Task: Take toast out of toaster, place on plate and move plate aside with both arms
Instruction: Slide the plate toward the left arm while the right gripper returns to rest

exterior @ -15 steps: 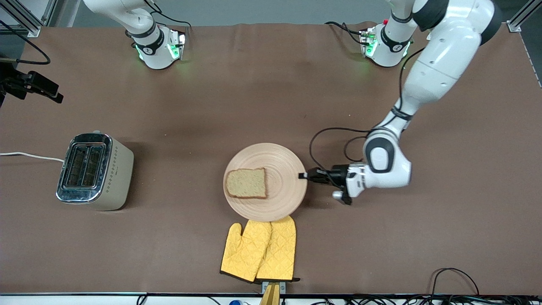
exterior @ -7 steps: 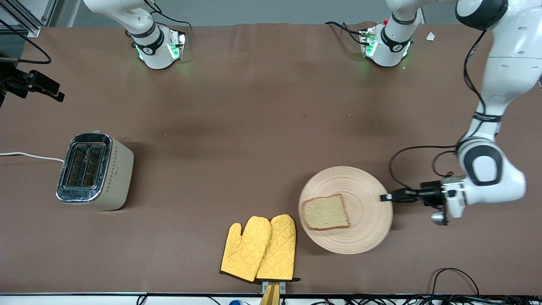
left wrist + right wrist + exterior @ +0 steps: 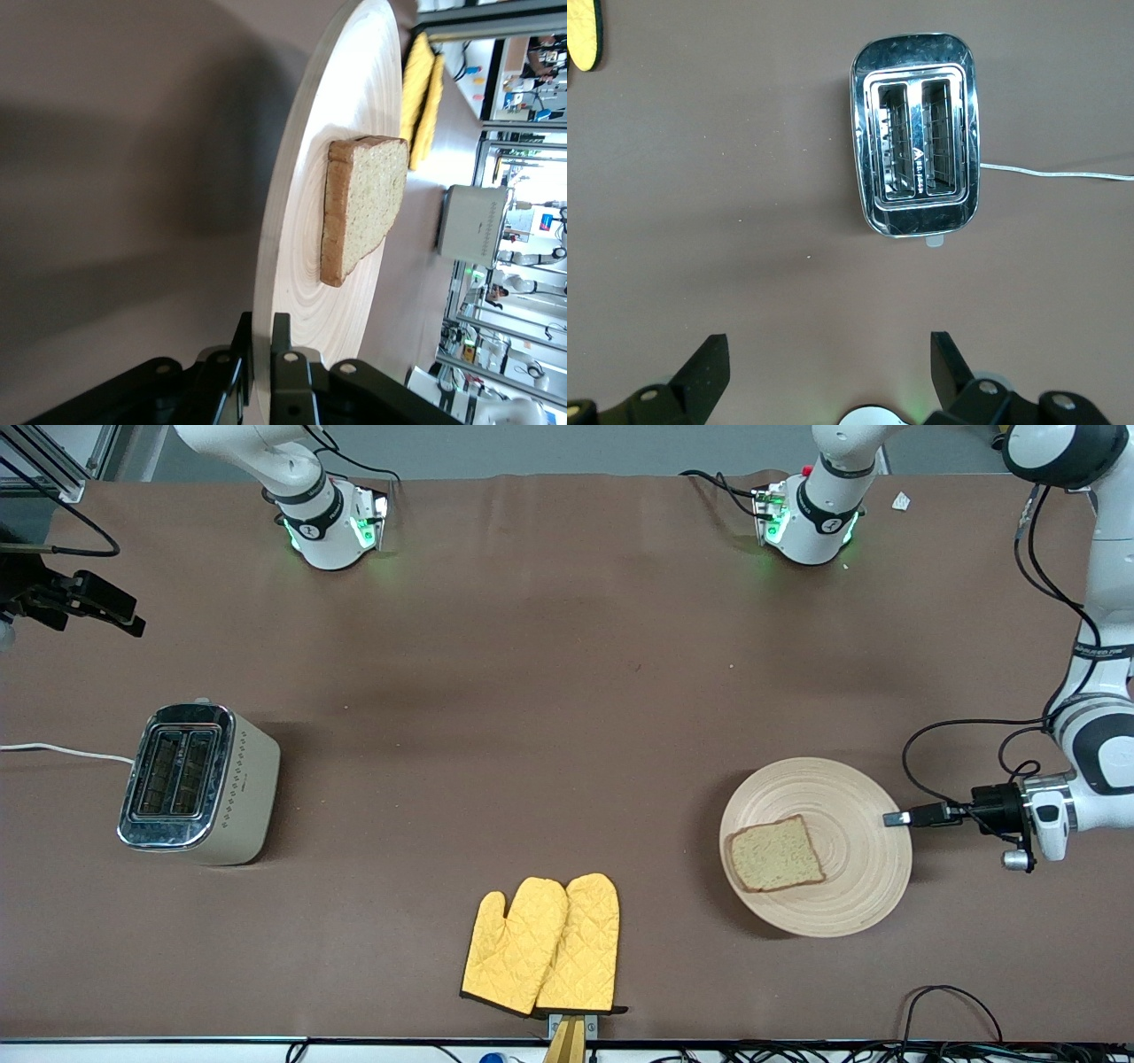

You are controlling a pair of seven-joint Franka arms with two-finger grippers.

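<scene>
Front view: the left gripper [image 3: 897, 818] is clamped on the rim of the plate [image 3: 855, 841], which sits at the left arm's end of the bench [image 3: 567, 691] with 1 toast [image 3: 775, 854] on it.

Left wrist view: both fingers [image 3: 282, 376] pinch the rim.

Right wrist view: the right gripper [image 3: 824, 363] hangs spread wide above the toaster [image 3: 916, 133].

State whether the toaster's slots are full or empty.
Empty: the right wrist view looks straight down into the toaster, and both slots show only bare wire racks.
</scene>
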